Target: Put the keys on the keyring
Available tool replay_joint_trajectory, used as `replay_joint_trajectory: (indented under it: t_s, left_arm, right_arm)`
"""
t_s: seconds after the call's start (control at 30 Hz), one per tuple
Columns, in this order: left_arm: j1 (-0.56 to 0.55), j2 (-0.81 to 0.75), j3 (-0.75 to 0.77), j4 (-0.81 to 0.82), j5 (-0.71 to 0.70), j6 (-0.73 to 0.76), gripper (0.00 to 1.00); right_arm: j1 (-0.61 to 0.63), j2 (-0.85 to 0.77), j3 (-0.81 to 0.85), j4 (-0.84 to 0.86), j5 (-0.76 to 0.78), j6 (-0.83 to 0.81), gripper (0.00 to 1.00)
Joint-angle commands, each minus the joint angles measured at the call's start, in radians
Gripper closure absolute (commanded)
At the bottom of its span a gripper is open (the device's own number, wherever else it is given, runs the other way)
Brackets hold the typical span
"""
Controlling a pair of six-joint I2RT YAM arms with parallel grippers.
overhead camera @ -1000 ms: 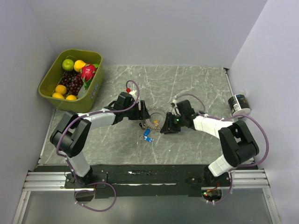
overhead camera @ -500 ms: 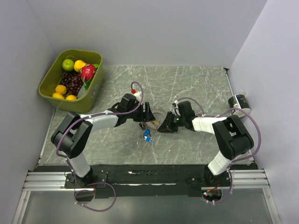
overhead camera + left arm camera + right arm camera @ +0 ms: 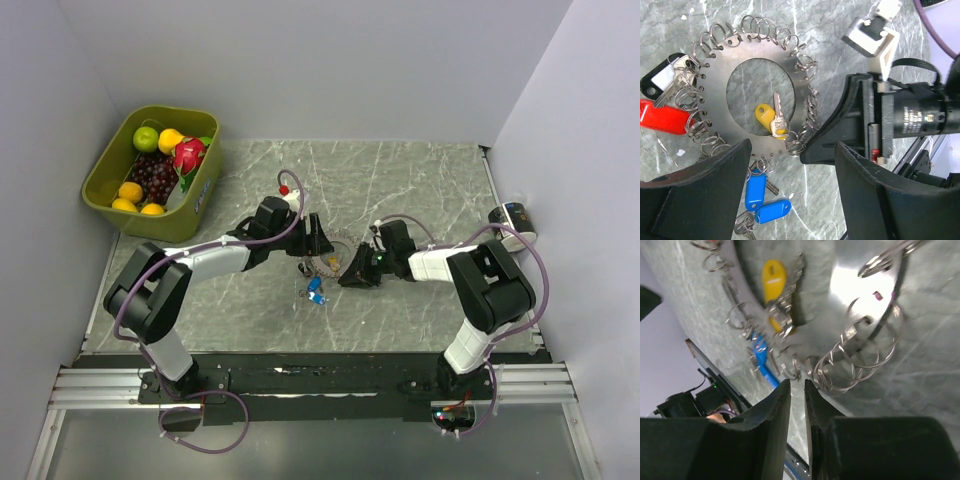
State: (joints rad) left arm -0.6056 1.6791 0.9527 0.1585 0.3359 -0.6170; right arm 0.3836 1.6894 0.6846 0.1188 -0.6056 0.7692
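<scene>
The keyring [image 3: 326, 262] is a flat silvery disc [image 3: 720, 75] with a big hole and several small split rings round its rim. A yellow key [image 3: 767, 114] lies in the hole. A red key [image 3: 662, 117] and a black key [image 3: 657, 80] hang at its left rim, and two blue keys [image 3: 756, 190] lie just off the lower rim. My left gripper [image 3: 794, 170] is open and empty above the ring's upper left edge. My right gripper [image 3: 797, 382] is nearly closed, its tips closing on a small split ring on the rim near the yellow key [image 3: 774, 277].
A green bin [image 3: 100, 175] of fruit stands at the back left. A small black-and-white cylinder [image 3: 512, 222] sits at the right edge. Grey walls close in the marble table on three sides. The two grippers' tips are very close over the ring.
My right gripper has come down to the keyring's rim. My left gripper has shifted slightly right over the ring. The keys have stayed put.
</scene>
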Motion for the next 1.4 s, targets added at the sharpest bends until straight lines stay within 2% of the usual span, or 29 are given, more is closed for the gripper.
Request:
replay_joint_trajectory:
  t_s: [0.0, 0.2, 0.23, 0.33, 0.53, 0.8, 1.03, 1.2, 1.37]
  left_arm:
    - [-0.003, -0.035, 0.038, 0.019, 0.014, 0.005, 0.27]
    - [-0.003, -0.048, 0.023, 0.022, 0.005, 0.010, 0.27]
    - [-0.003, -0.050, 0.021, 0.024, 0.005, 0.008, 0.27]
    - [-0.003, -0.053, 0.014, 0.024, 0.005, 0.007, 0.27]
    - [-0.002, -0.064, 0.000, 0.021, -0.008, 0.011, 0.27]
    - [-0.003, -0.062, -0.022, 0.038, -0.012, 0.008, 0.27]
    - [-0.003, -0.058, -0.012, 0.015, -0.040, 0.028, 0.27]
    - [-0.003, -0.088, -0.018, 0.001, -0.095, 0.036, 0.28]
    - [-0.003, -0.156, -0.054, 0.015, -0.153, 0.037, 0.30]
  right_arm:
    - [-0.011, 0.050, 0.029, 0.028, 0.017, -0.008, 0.74]
    - [-0.017, 0.072, -0.003, 0.116, 0.004, 0.001, 0.80]
    - [-0.017, 0.059, -0.008, 0.126, 0.006, -0.005, 0.88]
    - [-0.017, 0.032, 0.003, 0.089, 0.035, -0.037, 1.00]
    - [-0.018, -0.069, 0.030, -0.016, 0.127, -0.151, 1.00]
    - [0.003, -0.158, 0.127, -0.266, 0.271, -0.323, 1.00]
    - [0.138, -0.194, 0.248, -0.458, 0.588, -0.436, 1.00]
    - [0.159, -0.281, 0.299, -0.502, 0.662, -0.461, 1.00]
    - [0.158, -0.408, 0.294, -0.450, 0.636, -0.510, 1.00]
